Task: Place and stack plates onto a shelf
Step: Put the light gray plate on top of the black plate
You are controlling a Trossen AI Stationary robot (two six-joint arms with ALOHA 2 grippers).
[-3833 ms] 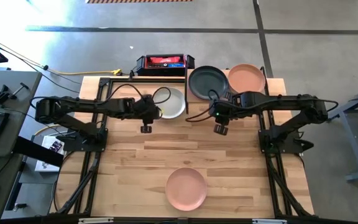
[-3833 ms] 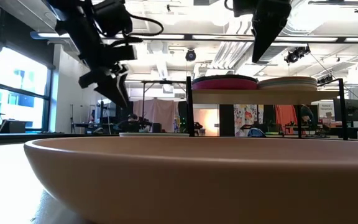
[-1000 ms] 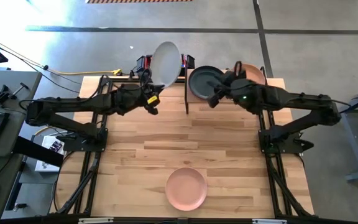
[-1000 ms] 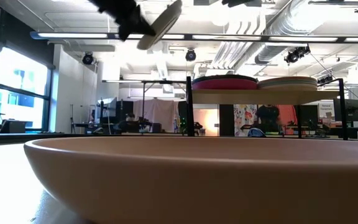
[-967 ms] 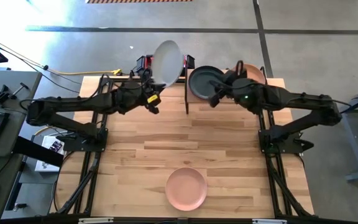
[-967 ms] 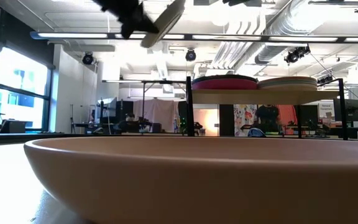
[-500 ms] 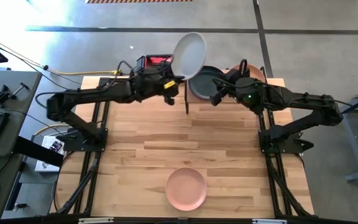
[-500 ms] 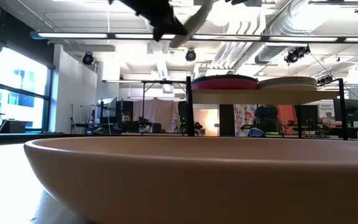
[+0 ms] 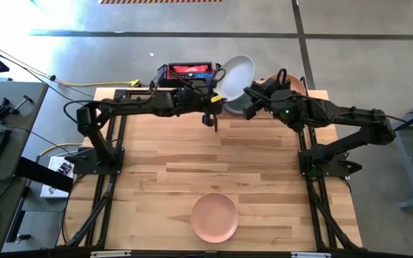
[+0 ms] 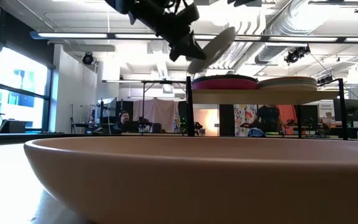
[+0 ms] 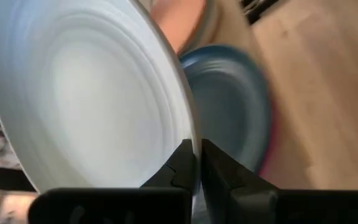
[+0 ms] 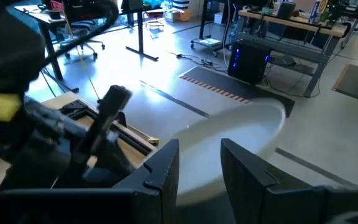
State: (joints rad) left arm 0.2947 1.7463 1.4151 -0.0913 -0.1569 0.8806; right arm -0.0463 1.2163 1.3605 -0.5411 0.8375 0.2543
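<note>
A: What did the shelf (image 10: 263, 95) carry?

B: Two stacks: a teal plate (image 10: 224, 82) topped the one nearer the left arm, a salmon-pink plate (image 10: 289, 81) the other. In the left wrist view the teal plate (image 11: 229, 106) lay in a magenta one.

A: And the grey plate (image 9: 236, 74)?

B: Held in the air over the shelf's left stack, tilted, its face slanting toward the left arm. The left gripper (image 9: 214, 94) had its fingers clamped narrow on the rim.

A: The right gripper (image 9: 254, 95)?

B: Just beside the grey plate, above the shelf, fingers parted around nothing. A pink plate (image 9: 215, 217) lay flat on the worktop (image 9: 156, 179), well apart.
</note>
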